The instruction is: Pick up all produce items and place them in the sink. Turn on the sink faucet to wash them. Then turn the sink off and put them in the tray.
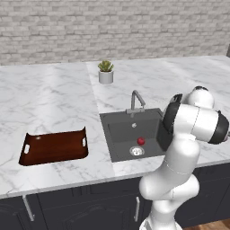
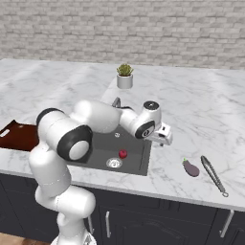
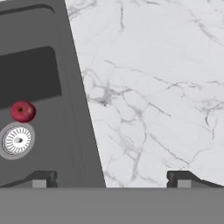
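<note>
A: One piece of produce, the red fruit [image 2: 123,153], is already lying in the sink [image 2: 100,143] beside the drain; the purple vegetable [image 2: 191,168] is waiting on the counter [image 2: 201,119], right of the basin.

B: And the gripper [image 2: 163,135]?

A: It's hovering over the sink's right rim, jaws spread and empty; I judge it'll be needing to travel right and descend.

No readable text, labels, brands, numbers or signs on any surface.
</note>
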